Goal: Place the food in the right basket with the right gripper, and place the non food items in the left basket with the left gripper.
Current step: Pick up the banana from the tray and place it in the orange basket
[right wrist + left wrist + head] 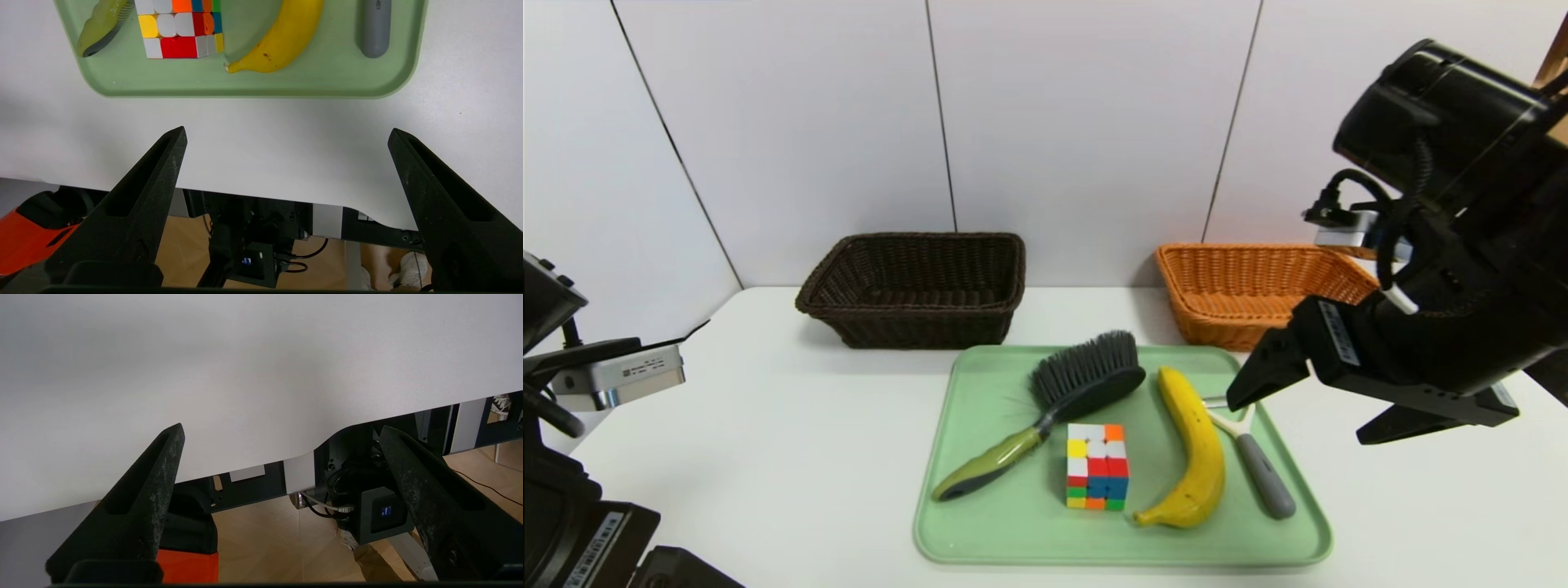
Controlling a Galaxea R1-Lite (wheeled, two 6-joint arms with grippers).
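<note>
Head view is showing the banana point(1197, 457) lying lengthwise on the pale green tray point(980, 531) at lower centre, its dark tip pointing toward the near rim, so either side of its curve is free for a pinch. Just beside it on the right is lying the peeler point(1258, 461), and on its left the puzzle cube point(1097, 465) is standing, with the brush point(1054, 408) slanting across the tray's left half. All four are sitting together on the tray, probably laid out for sorting. Behind the tray, the orange wicker basket point(1258, 290) is waiting at upper right and the dark brown basket point(915, 286) at upper centre-left, both appearing empty. The right tool point(1307, 392) is hanging at the right of the frame above the tray's right edge, jaws spread wide and holding nothing, seemingly lining up for the banana. The left tool point(282, 498) is hovering over the tabletop's point(768, 457) near edge, likewise wide open and empty.
</note>
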